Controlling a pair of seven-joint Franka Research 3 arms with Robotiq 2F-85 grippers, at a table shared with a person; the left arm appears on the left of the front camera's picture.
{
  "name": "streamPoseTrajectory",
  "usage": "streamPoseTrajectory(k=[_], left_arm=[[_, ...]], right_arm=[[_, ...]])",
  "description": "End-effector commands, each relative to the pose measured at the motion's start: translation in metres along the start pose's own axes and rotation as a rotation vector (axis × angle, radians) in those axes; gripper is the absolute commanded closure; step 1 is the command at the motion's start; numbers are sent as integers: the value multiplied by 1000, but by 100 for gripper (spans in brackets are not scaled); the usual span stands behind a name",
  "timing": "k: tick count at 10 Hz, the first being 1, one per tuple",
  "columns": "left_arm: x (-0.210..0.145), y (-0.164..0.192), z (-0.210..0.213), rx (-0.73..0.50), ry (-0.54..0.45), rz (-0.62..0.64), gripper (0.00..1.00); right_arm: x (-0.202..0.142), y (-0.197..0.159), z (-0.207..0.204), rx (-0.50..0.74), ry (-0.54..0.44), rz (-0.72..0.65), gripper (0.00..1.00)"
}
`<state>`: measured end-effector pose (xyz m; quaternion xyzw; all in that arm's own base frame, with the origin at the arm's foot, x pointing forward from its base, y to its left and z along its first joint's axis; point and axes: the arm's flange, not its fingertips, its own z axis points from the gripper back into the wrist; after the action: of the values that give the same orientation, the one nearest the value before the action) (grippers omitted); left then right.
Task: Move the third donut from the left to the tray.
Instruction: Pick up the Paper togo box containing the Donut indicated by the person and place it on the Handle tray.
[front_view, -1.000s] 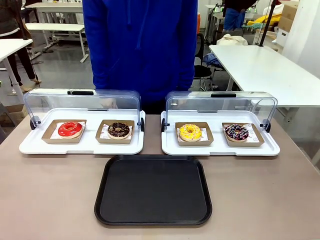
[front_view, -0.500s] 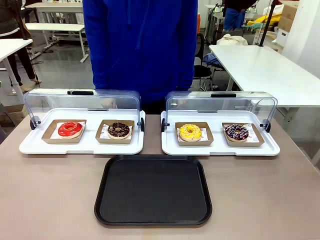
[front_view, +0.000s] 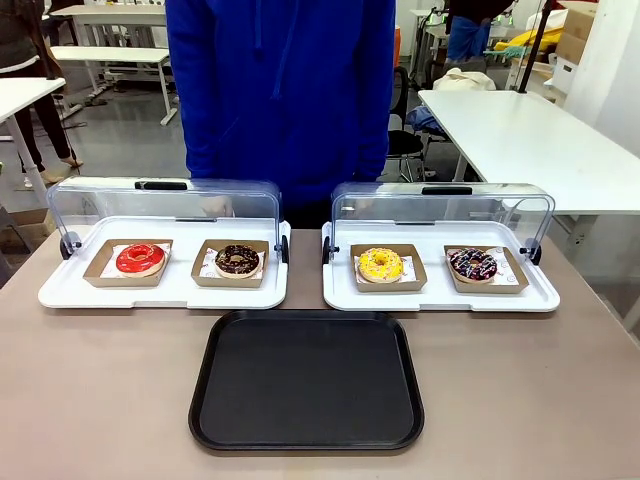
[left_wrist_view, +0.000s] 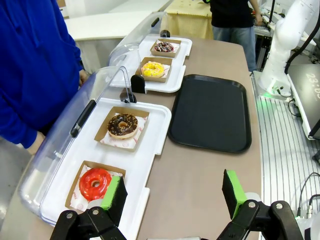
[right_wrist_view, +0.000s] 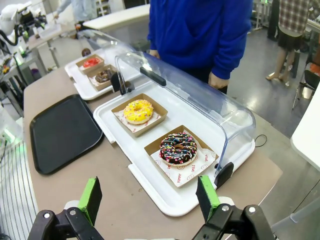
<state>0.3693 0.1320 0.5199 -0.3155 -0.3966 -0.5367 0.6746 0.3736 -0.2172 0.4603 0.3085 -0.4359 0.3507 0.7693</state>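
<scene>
The yellow-iced donut (front_view: 380, 264) sits in its brown cardboard holder on the right white display tray (front_view: 440, 297), left of a dark sprinkled donut (front_view: 472, 264). It also appears as the yellow donut (left_wrist_view: 153, 69) and the yellow donut (right_wrist_view: 138, 111). The black tray (front_view: 308, 382) lies bare on the table nearer me, also seen as the black tray (left_wrist_view: 212, 112) and the black tray (right_wrist_view: 64, 132). My left gripper (left_wrist_view: 174, 194) hangs open above the table's left end, near the red donut (left_wrist_view: 95, 183). My right gripper (right_wrist_view: 150, 198) hangs open over the table's right end, by the display tray's edge.
The left white display tray (front_view: 160, 292) holds a red donut (front_view: 140, 258) and a chocolate donut (front_view: 237, 260). Both clear lids (front_view: 442, 212) are raised at the back. A person in a blue top (front_view: 282, 95) stands at the far side, hands near the lids.
</scene>
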Motion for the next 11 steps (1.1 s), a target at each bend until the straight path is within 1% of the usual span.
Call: streamPoseTrajectory(k=[1,11], left_arm=[[2,-1,2,-6,2,-11,0],[2,-1,2,-6,2,-11,0]], right_arm=[[3,-2,-1,1,-31,5,0],[3,-2,-1,1,-31,5,0]])
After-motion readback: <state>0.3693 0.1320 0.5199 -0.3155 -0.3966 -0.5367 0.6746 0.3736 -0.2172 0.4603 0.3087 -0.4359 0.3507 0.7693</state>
